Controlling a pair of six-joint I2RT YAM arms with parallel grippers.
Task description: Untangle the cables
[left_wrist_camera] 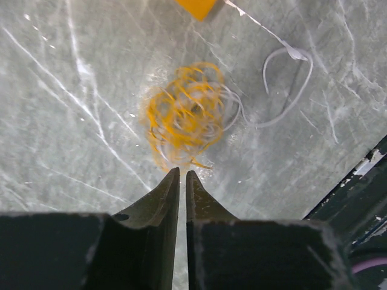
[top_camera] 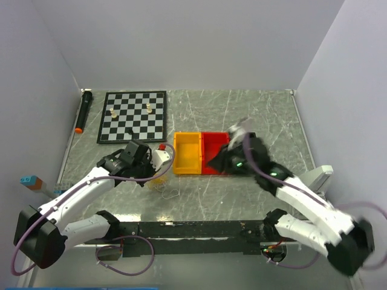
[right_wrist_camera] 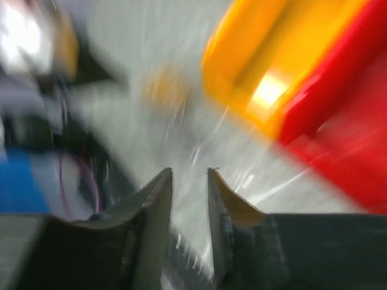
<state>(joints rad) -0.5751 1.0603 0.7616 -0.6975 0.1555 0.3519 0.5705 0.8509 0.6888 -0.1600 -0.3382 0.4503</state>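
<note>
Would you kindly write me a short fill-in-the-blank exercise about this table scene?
1. The bin touching the yellow bin is coloured ____.
2. The loose strand trailing from the yellow cables is ____.
3. The chessboard lies on the ____ arm's side of the table.
Missing words: red; white; left.

The left arm [top_camera: 75,199] and right arm [top_camera: 311,205] had white shells, black joints and purple cords [top_camera: 17,244] (looped near the bases); the fingers [left_wrist_camera: 162,199] were dark, tapered.
</note>
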